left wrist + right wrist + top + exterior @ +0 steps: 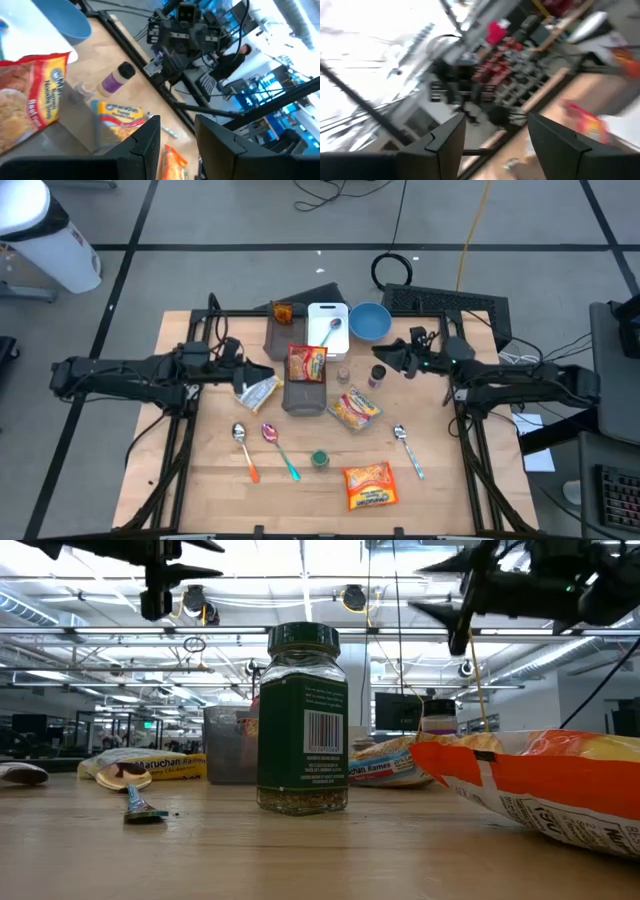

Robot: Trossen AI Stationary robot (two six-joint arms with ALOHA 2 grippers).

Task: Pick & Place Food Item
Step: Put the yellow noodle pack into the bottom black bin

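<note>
A red-and-yellow noodle packet (307,364) lies on the far end of a grey bin (302,397) at the table's middle. Three more packets lie flat on the wood: a pale one (258,392) left of the bin, a yellow one (354,407) right of it, and an orange one (369,485) near the front edge. My left gripper (243,369) hangs open above the table just left of the bin, with nothing between its fingers (150,137). My right gripper (386,358) hangs open to the bin's right, raised, also with nothing in it (495,125).
A blue bowl (369,321), a white bin (328,326) with a spoon in it and an amber packet are at the back. Two small bottles (378,375) stand by the right gripper. Three spoons (245,448) and a green-lidded jar (302,720) lie toward the front.
</note>
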